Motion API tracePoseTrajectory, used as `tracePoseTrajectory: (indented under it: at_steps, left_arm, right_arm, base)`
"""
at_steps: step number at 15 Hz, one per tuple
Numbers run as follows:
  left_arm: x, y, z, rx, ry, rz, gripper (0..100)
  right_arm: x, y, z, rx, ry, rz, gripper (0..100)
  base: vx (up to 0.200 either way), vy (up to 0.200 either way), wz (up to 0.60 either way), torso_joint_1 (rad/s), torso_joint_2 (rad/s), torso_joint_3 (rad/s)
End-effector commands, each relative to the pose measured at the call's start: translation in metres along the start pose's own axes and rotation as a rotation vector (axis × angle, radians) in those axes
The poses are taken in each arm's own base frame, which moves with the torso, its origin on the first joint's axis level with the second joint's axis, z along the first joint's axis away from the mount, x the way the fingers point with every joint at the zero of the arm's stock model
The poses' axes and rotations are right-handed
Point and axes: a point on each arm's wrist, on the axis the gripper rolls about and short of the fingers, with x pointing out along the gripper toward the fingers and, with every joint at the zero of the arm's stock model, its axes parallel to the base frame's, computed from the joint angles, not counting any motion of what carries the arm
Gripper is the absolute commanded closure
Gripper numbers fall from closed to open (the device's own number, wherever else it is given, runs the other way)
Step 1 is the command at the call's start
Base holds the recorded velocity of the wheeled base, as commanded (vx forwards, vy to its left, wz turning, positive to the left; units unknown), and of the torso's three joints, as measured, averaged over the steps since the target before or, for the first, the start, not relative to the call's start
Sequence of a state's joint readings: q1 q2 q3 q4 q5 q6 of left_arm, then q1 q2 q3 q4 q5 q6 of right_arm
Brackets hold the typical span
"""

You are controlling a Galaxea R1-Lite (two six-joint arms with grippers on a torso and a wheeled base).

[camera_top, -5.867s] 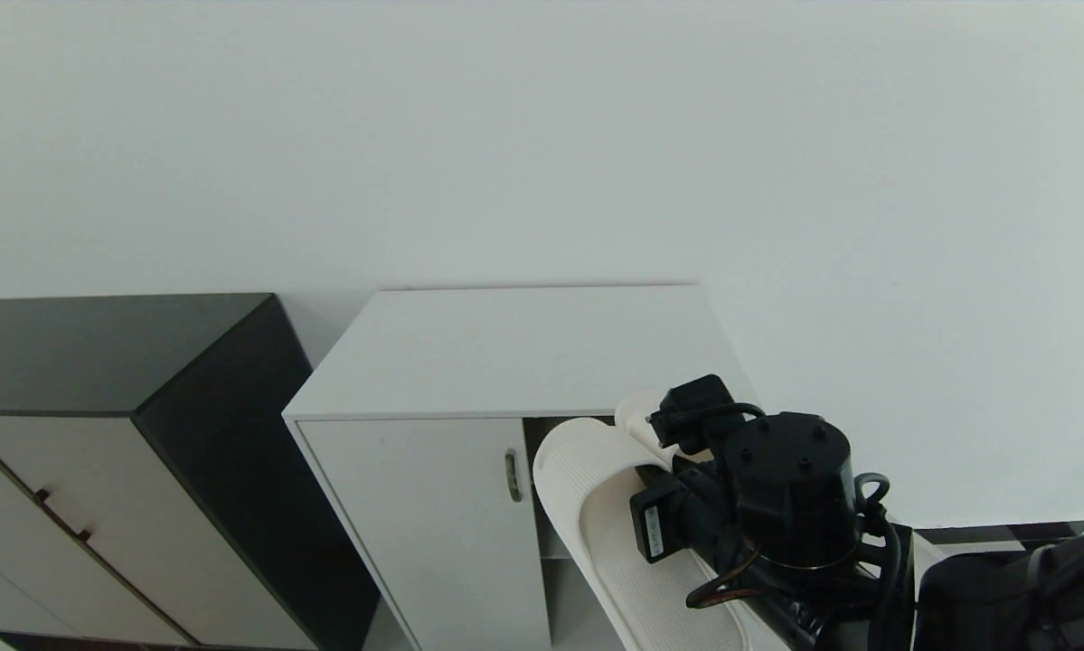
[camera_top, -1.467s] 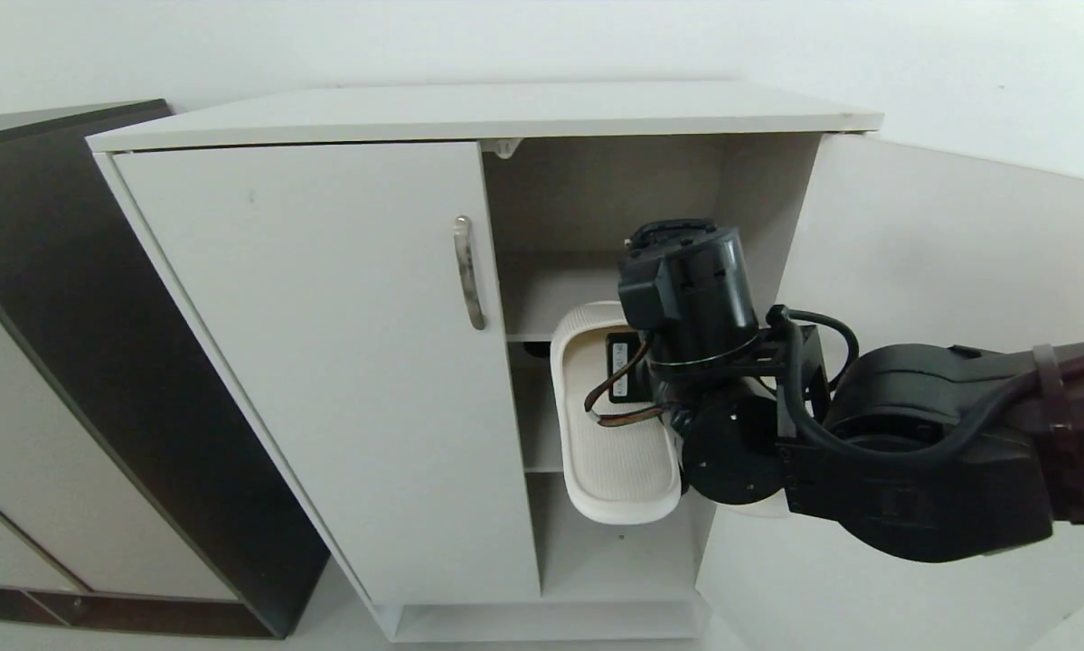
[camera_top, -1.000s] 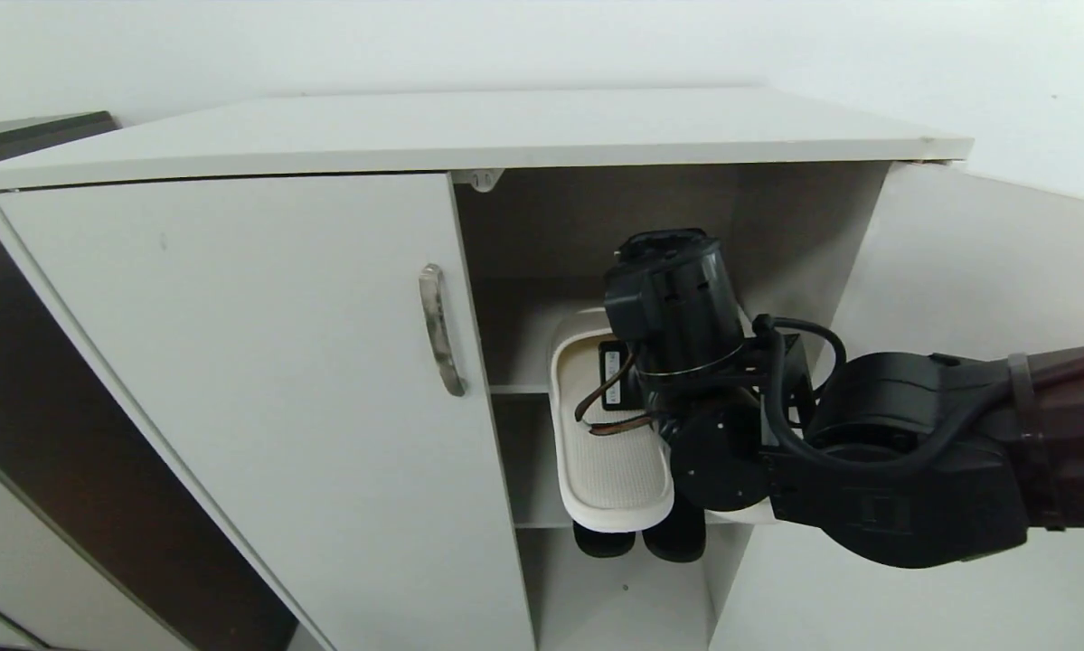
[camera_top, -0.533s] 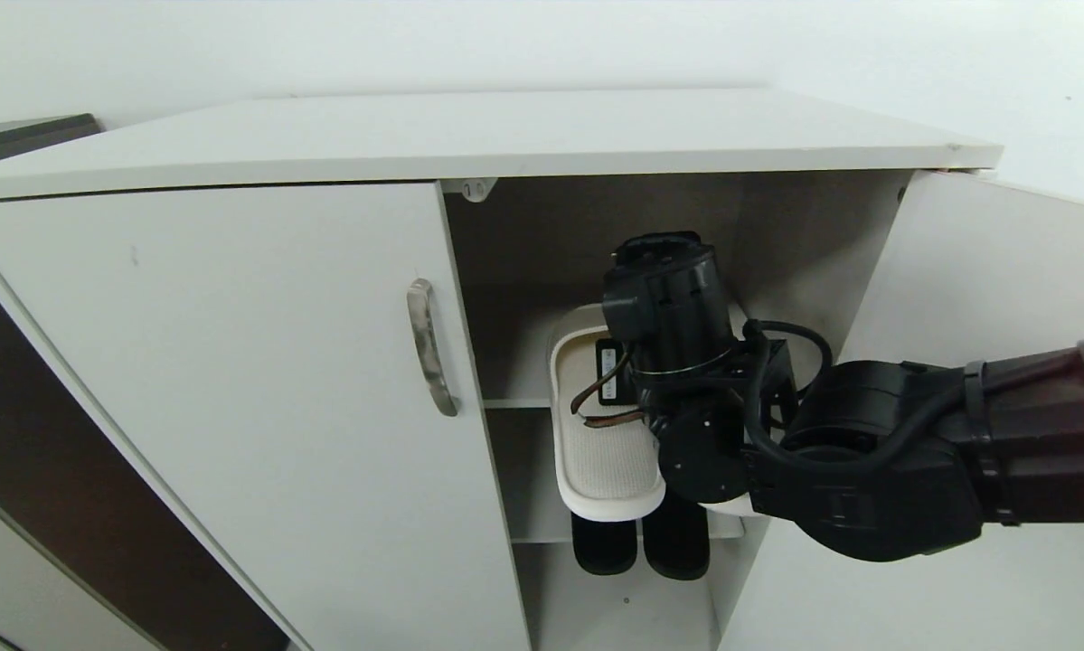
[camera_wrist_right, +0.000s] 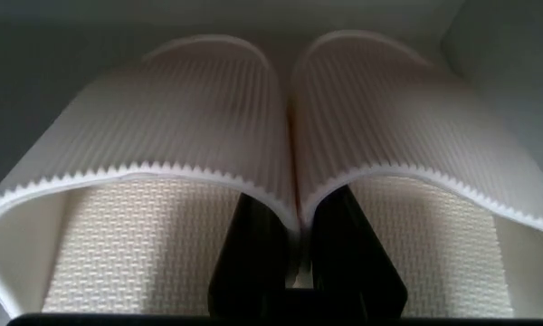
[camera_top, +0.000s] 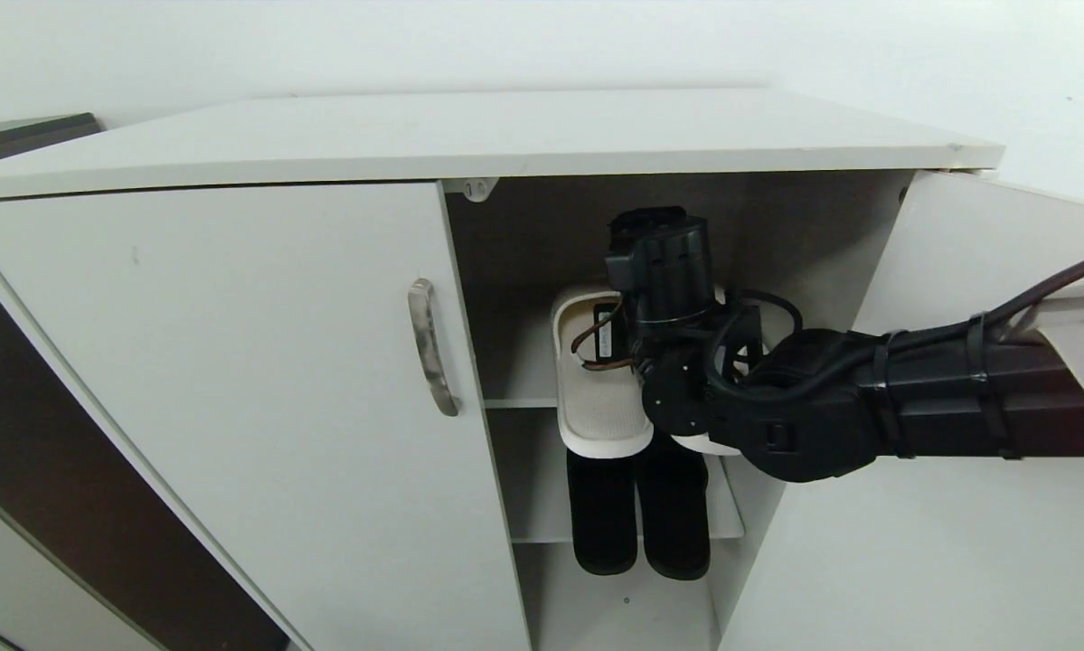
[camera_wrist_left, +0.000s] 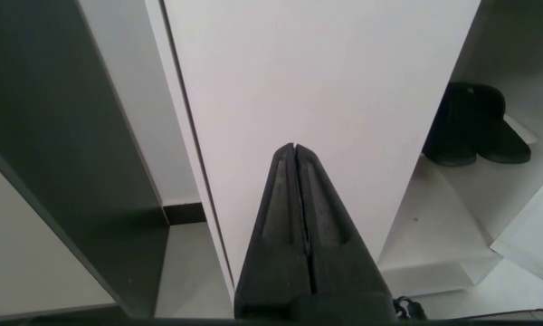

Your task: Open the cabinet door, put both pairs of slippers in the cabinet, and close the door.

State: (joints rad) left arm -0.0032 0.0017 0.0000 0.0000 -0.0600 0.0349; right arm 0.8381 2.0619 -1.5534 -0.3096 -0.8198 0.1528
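Reaching into the open right half of the white cabinet (camera_top: 505, 136), the right arm holds the pair of white slippers (camera_top: 596, 407) at the level of the upper shelf (camera_top: 516, 362). Their toes point inward over that shelf and their heels stick out past its front edge. Whether the soles rest on the shelf cannot be told.

In the right wrist view the right tool (camera_wrist_right: 294, 226) has one finger inside each slipper. It is clamped on the two inner walls, which are pressed together. The ribbed straps arch over the fingers (camera_wrist_right: 249, 258), and the two slippers lie side by side, touching.

On the shelf below (camera_top: 727, 515), directly under the white pair, the black slippers (camera_top: 636, 506) lie side by side. Their toes point inward and their heels hang a little past the shelf's front edge.

The right door (camera_top: 957, 253) is swung wide open, and the arm passes in front of it. The left door (camera_top: 234, 380) is closed, its metal handle (camera_top: 431, 348) beside the opening.

The left tool (camera_wrist_left: 294, 208) has its fingers pressed together and holds nothing. It hangs before the closed left door, with the black slippers off to one side of it. A dark cabinet (camera_top: 17, 380) stands just beside the white one.
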Motion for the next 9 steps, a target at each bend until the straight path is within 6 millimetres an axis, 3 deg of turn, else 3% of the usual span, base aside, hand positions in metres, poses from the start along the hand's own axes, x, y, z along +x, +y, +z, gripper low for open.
tracePoseTrajectory:
  at_steps: [1, 9]
  left_arm:
    - [0.000, 0.000, 0.000, 0.000, 0.000, 0.000, 100]
    - [0.000, 0.000, 0.000, -0.001, 0.000, 0.000, 100]
  right_arm:
    - [0.014, 0.001, -0.001, -0.004, -0.005, -0.013, 100]
    - [0.032, 0.004, 0.004, -0.005, -0.001, -0.019, 100]
  base:
    - [0.000, 0.000, 0.00, 0.000, 0.00, 0.000]
    - [0.000, 0.000, 0.00, 0.000, 0.00, 0.000]
